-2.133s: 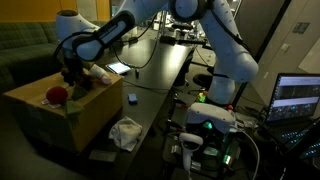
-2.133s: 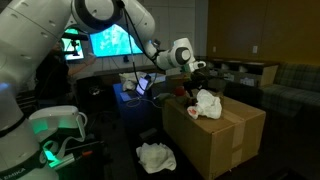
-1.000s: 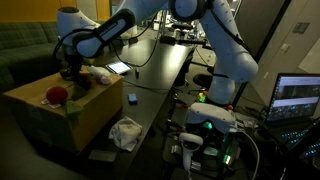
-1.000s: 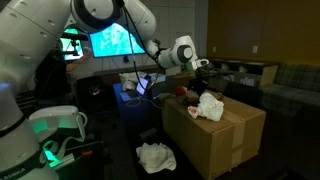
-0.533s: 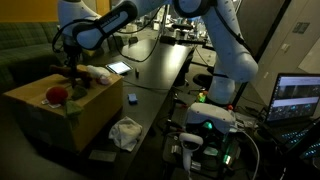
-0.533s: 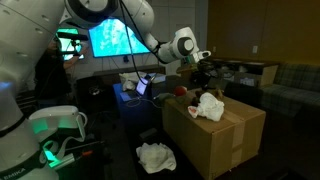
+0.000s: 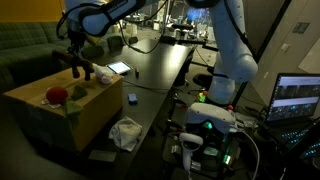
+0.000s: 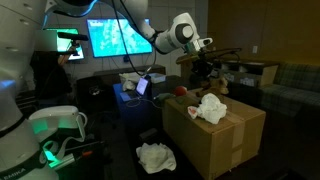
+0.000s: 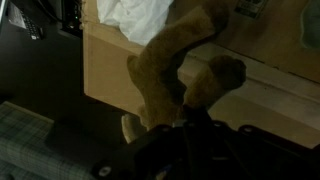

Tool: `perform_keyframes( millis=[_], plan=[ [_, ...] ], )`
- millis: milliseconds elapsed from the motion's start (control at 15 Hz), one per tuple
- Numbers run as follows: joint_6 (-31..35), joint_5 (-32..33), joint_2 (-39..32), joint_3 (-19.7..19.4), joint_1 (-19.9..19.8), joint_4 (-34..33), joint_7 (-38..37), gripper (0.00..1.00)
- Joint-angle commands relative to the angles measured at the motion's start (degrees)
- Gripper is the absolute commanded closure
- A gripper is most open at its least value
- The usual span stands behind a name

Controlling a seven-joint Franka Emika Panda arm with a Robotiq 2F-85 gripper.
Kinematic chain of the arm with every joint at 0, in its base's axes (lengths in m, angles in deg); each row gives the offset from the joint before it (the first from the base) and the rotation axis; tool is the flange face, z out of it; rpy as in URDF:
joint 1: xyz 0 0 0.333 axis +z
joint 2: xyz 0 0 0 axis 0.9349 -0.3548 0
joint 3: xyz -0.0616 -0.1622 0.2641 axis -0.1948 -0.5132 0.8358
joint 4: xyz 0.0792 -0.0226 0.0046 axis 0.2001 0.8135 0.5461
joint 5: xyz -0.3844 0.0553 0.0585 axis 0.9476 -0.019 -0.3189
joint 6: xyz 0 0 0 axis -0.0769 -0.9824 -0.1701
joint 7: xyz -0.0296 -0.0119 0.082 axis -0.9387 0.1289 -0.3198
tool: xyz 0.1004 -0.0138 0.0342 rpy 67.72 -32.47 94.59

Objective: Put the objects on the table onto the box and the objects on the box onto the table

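Observation:
My gripper [image 7: 77, 58] [image 8: 205, 66] hangs above the cardboard box [image 7: 45, 118] [image 8: 225, 138], shut on a brown plush toy [image 7: 81, 70] [image 8: 212, 82]. In the wrist view the toy [image 9: 175, 55] dangles from the gripper [image 9: 170, 118], its two limbs pointing away over the box top [image 9: 275, 95]. On the box lie a white cloth [image 7: 103, 75] [image 8: 210, 107] [image 9: 140, 15] and a red object [image 7: 57, 96] [image 8: 181, 92]. A second white cloth [image 7: 126, 132] [image 8: 155, 155] lies low beside the box.
A long black table [image 7: 160, 75] runs beside the box, with a small blue object [image 7: 131, 98] near its edge. Monitors [image 8: 115, 38] glow behind it. The arm's base [image 7: 212, 118] with green lights stands close by. A laptop [image 7: 300, 98] sits further off.
The arm has risen and carried the brown plush toy up off the box top. The white cloth and the red object stay where they were.

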Motion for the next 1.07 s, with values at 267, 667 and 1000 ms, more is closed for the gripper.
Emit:
perform_keyframes(
  millis=[267,667,1000],
  plan=[
    [1.1,-2.0,15.3,3.5,-3.2,14.8,5.5,0.99],
    [0.8,-8.9,25.3,6.7,-6.2,27.6,14.3,0.99],
    [0.6,-12.0,31.1,6.7,-6.7,37.3,20.1,0.99]
  ],
)
